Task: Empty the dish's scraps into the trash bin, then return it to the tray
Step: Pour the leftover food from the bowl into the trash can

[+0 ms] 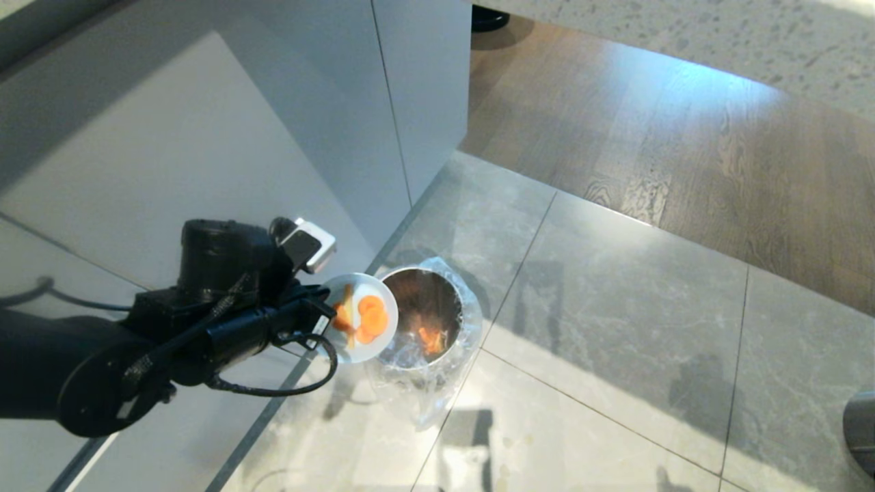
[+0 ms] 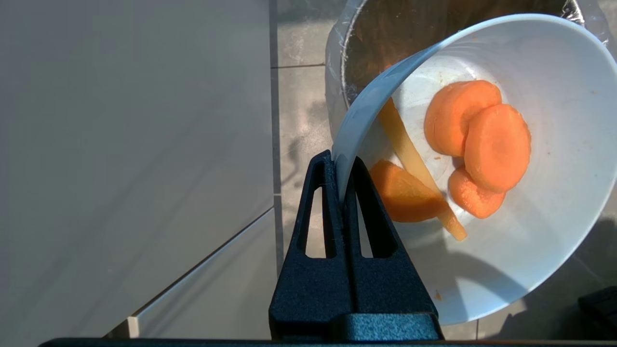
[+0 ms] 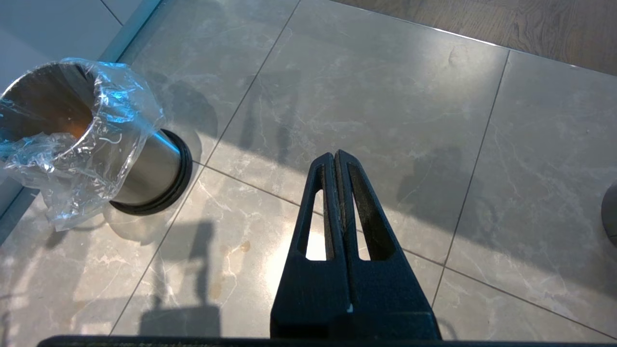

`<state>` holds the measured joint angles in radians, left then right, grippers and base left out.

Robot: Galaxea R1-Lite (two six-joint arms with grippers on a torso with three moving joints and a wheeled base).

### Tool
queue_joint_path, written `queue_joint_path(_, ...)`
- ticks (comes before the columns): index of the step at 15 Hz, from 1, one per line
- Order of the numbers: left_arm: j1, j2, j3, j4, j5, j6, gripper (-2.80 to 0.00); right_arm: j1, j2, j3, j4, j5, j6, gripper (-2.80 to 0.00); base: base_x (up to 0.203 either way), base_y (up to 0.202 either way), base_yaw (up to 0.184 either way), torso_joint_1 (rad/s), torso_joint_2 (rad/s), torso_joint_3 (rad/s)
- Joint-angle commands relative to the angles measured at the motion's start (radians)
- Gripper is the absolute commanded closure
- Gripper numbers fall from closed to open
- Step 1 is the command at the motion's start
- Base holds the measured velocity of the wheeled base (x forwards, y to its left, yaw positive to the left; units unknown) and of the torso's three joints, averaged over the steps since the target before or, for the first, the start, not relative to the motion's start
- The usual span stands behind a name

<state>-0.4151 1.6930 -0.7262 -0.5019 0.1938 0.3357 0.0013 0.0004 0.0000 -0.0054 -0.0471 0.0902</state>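
Left end effector (image 2: 343,178) pinches tilted dish (image 2: 554,144) rim beside trash bin (image 1: 437,301).

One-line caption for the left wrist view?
Left claw pinches the tilted dish rim, scraps still inside, above the trash bin.

grey marble-look floor tiles (image 1: 615,321) with thin grout lines cover the near ground, sunlit in patches. beyond them, wooden plank flooring (image 1: 683,137) runs to the far right. pale grey cabinet fronts (image 1: 205,150) fill the left side. a speckled stone surface (image 1: 718,34) edges the far right corner.
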Motion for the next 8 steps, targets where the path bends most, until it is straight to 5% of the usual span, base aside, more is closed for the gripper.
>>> queue_joint_path(1, 0.001, -0.012, -0.017, 0.01, 0.001, 0.003, 0.0, 0.0, 0.0, 0.0, -0.001, 0.0, 0.0, 0.0, 0.0, 0.0, 0.0, 0.0, 0.0, 0.0)
queue_joint_path(8, 0.001, -0.021, -0.019, 0.014, 0.003, 0.078, 0.0, 0.0, 0.0, 0.0, -0.001, 0.0, 0.0, 0.0, 0.0, 0.0, 0.0, 0.0, 0.0, 0.0)
